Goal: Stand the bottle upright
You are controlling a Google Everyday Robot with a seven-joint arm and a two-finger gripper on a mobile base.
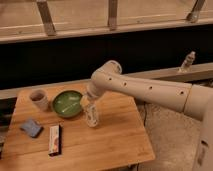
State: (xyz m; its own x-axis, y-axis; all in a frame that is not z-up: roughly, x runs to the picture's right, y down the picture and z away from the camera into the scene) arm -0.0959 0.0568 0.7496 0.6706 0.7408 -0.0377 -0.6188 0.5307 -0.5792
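Observation:
A pale bottle (91, 116) with a printed label stands nearly upright on the wooden table (115, 140), just right of the green bowl. My gripper (90, 107) comes down onto the bottle's top from the arm's elbow above. The gripper sits right at the bottle, and the bottle's neck is hidden behind it.
A green bowl (66, 103) sits left of the bottle. A beige cup (38, 99) stands at the far left. A blue cloth (31, 128) and a flat snack packet (54, 140) lie at the front left. A second bottle (187, 62) stands on the far ledge.

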